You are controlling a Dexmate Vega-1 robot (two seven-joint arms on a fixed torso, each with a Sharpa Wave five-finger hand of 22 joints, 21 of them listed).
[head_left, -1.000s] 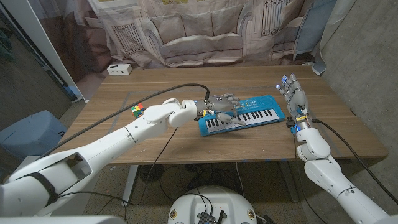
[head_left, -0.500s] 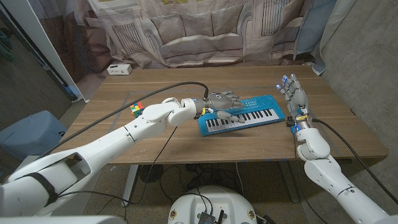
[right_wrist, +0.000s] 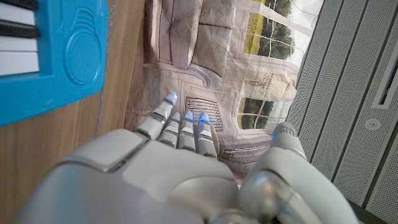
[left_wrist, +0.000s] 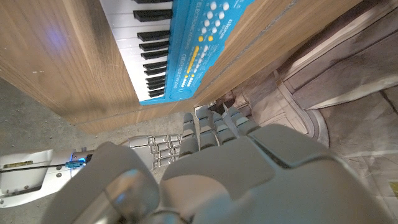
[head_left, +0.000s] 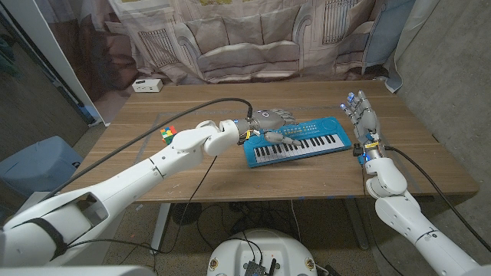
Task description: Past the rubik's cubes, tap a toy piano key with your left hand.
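At the near right edge of the wooden table (head_left: 192, 172), with its smooth brown grain, the right hand (head_left: 362, 116) stands upright on a glossy white arm, its metal-grey fingers spread apart and holding nothing, small blue lights glowing at the fingertips (right_wrist: 171, 98). Just beside it toward the middle lies the toy piano (head_left: 299, 140), a flat, rectangular slab of bright blue plastic set at a slight angle, with a row of white and black keys along its near side and a band of tiny buttons along the far side; the right wrist view shows a round moulded speaker ring on its blue end (right_wrist: 81, 53). The left hand (head_left: 272, 123) reaches in on a long white arm from the near left, poised over the left end of the piano with its grey segmented fingers extended and loosely apart, gripping nothing; whether a fingertip touches a key cannot be told. Beside the left forearm, a rubik's cube (head_left: 168, 135) of coloured squares sits on the table. Farther back, near the far left edge, is a small white box (head_left: 146, 85). Behind the table hangs a creased cloth backdrop (head_left: 245, 38) printed with a sofa and windows.
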